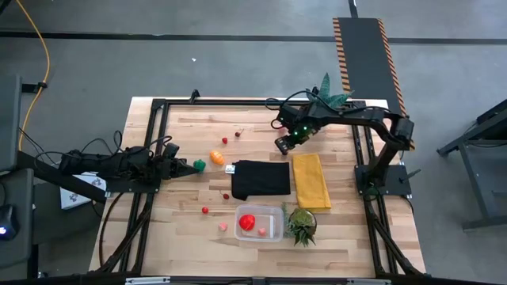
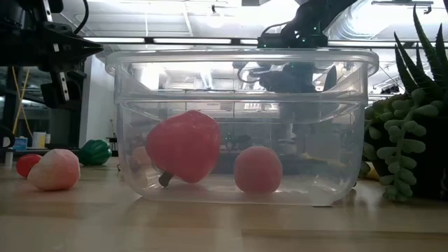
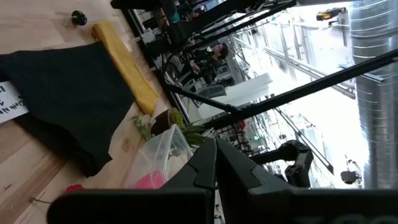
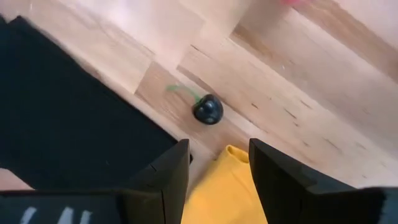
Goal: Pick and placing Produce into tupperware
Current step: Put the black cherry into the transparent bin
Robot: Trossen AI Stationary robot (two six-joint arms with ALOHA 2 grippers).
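The clear tupperware [image 1: 273, 214] stands near the table's front edge. It holds a large red produce piece [image 2: 183, 145] and a pink one [image 2: 257, 169], both resting on its floor. A green piece [image 1: 200, 165], an orange one [image 1: 216, 157] and small red berries [image 1: 225, 141] lie on the table. A dark berry [image 4: 208, 109] with a green stem lies by the black cloth's [image 1: 261, 179] far right corner. My right gripper [image 4: 219, 165] hangs open above it, pointing down, nothing between its fingers. My left gripper [image 3: 214, 168] rests shut at the left, beside the green piece.
A yellow cloth [image 1: 311, 180] lies right of the black cloth. A spiky potted plant [image 1: 301, 226] stands right of the tupperware, another [image 1: 329, 91] at the far edge. A pink piece [image 2: 53, 170] and a red berry [image 2: 26, 164] lie left of the tub.
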